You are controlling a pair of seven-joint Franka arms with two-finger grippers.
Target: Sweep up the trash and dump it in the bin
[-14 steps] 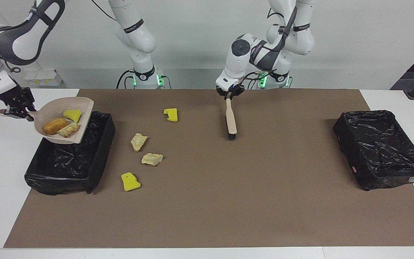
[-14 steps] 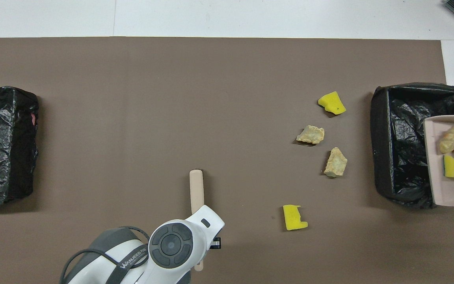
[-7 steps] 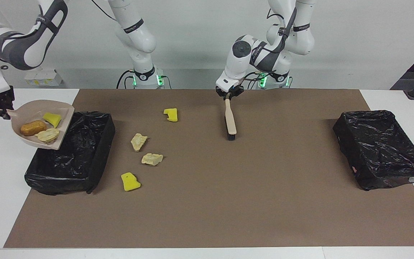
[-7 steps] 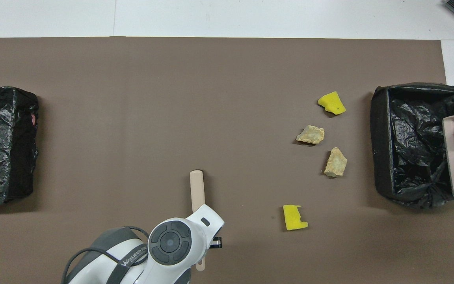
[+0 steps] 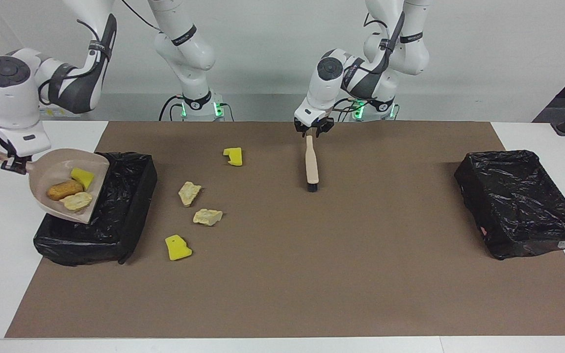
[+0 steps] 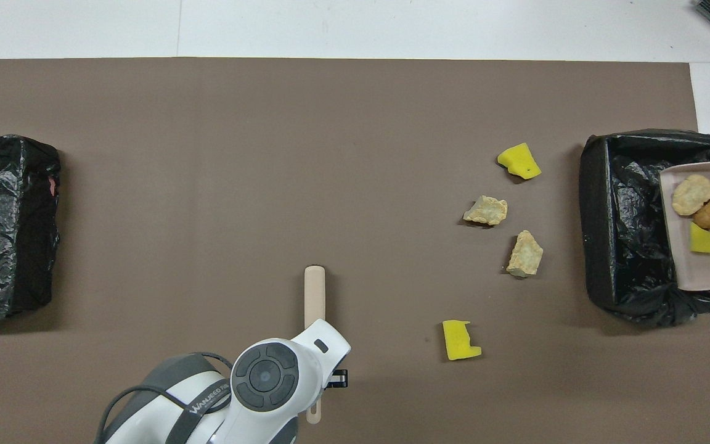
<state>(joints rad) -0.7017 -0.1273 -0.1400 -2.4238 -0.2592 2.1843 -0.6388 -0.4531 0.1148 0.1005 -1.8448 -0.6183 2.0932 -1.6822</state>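
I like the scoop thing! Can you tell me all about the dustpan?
The dustpan is pale beige, plastic-looking, with a rounded pan and a thin handle. The right gripper holds the handle. It hangs tilted over the black-lined bin, carrying three trash pieces: one yellow, one pale, one orange-brown.

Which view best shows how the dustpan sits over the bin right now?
The facing view: the whole dustpan shows there, handle in the right gripper, tilted over the bin, three lumps inside. The overhead view cuts the dustpan off at its edge, hiding handle and gripper.
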